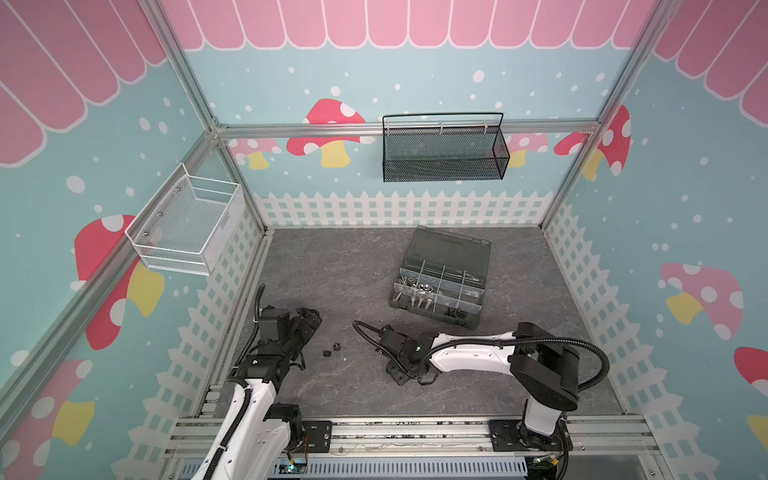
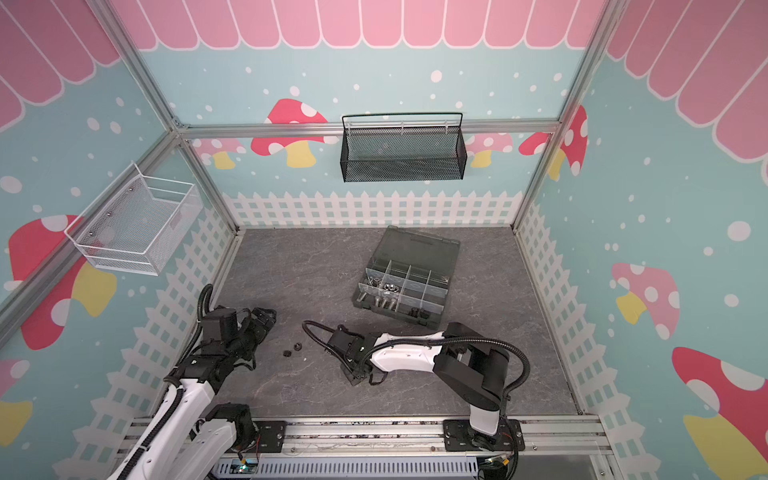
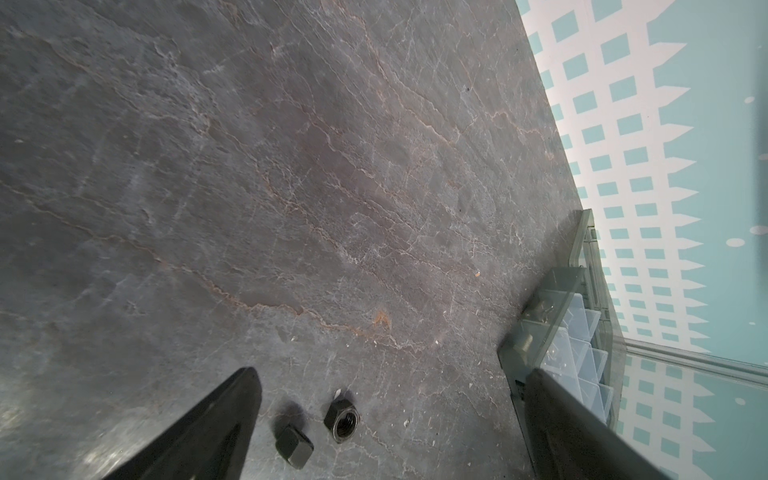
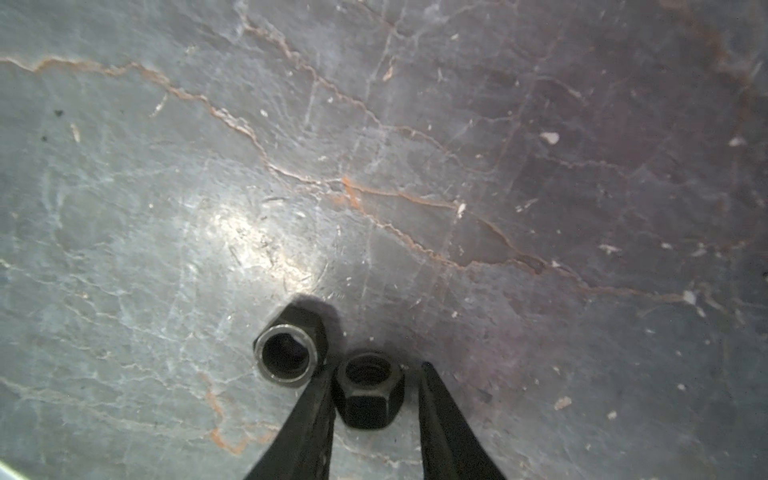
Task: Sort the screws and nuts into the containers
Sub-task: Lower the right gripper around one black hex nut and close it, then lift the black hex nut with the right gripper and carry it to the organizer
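Black nut (image 4: pixel 368 399) on bench (image 4: pixel 166 208) lies between tips of right pincer (image 4: pixel 377 370), narrowly spread, unpinched. Left pincer (image 3: pixel 392 371) spread wide.

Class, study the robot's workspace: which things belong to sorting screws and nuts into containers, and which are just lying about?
Job: organiser box; silver screws inside it; two black nuts on the table; black nut at the right gripper; silver-rimmed nut beside it.
Not part of it: black mesh basket; white wire basket.
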`<move>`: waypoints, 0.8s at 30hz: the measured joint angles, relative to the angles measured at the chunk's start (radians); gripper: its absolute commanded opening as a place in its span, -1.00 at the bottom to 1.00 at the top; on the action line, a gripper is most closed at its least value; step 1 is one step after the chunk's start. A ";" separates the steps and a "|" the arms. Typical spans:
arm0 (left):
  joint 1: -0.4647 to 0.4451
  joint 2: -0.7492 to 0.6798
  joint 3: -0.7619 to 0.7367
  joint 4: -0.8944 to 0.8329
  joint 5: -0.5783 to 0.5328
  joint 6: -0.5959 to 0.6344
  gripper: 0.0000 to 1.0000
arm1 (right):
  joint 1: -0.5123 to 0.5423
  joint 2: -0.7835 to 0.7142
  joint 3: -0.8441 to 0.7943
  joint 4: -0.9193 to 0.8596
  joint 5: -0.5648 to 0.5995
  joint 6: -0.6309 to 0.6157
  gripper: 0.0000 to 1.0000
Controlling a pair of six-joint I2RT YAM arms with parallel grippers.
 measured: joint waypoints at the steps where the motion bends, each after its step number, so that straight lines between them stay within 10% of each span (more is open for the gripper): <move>1: 0.000 0.000 0.000 0.000 0.000 0.000 1.00 | 0.000 0.000 0.000 0.001 -0.005 0.000 -0.42; 15: 0.000 0.039 0.000 0.000 0.000 0.000 1.00 | -0.006 0.000 0.000 0.002 -0.014 0.009 -1.00; 24: 0.000 0.034 0.001 0.000 0.000 0.000 0.99 | -0.012 -0.019 -0.024 0.013 -0.011 0.024 -1.00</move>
